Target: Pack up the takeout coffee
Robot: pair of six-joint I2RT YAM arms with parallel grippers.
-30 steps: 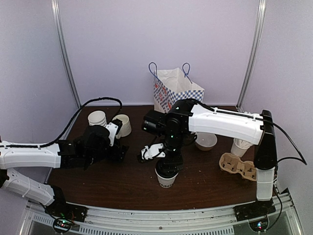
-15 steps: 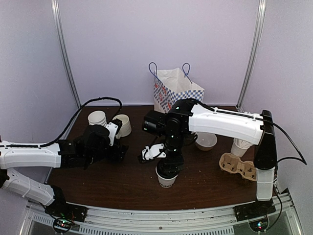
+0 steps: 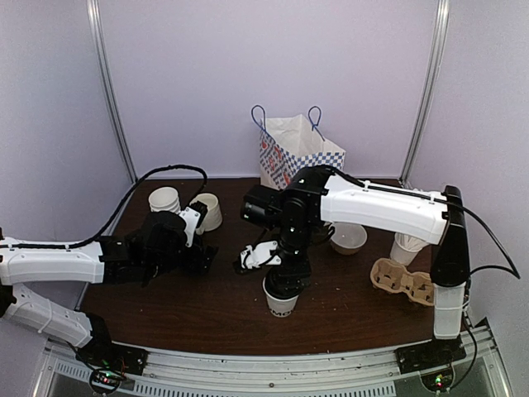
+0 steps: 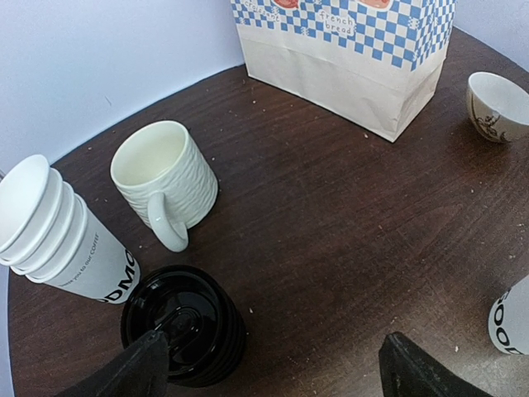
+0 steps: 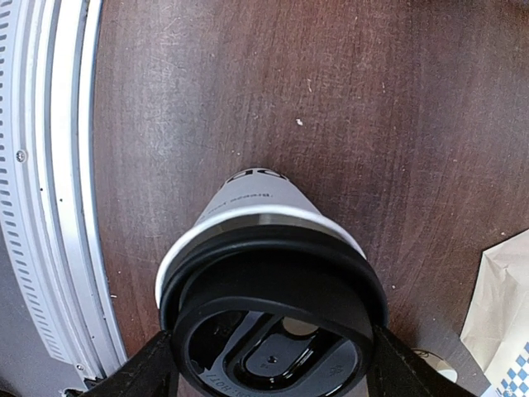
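The takeout coffee, a white paper cup (image 3: 280, 303) with a black lid (image 5: 273, 327), stands on the table near the front middle. My right gripper (image 3: 286, 279) is straight above it, and its fingers (image 5: 142, 374) press both sides of the lid. The cup's white wall and black lettering show below the lid in the right wrist view (image 5: 254, 203). My left gripper (image 3: 201, 257) is open and empty, low over the table to the left. One of its fingers (image 4: 131, 375) hangs over a stack of black lids (image 4: 183, 322). The cup's edge shows in the left wrist view (image 4: 512, 318).
A stack of white paper cups (image 3: 164, 199) and a cream mug (image 3: 208, 212) stand back left. A blue-checked paper bag (image 3: 296, 153) stands at the back middle. A white bowl (image 3: 348, 238), more cups (image 3: 406, 246) and a cardboard cup carrier (image 3: 402, 279) are on the right.
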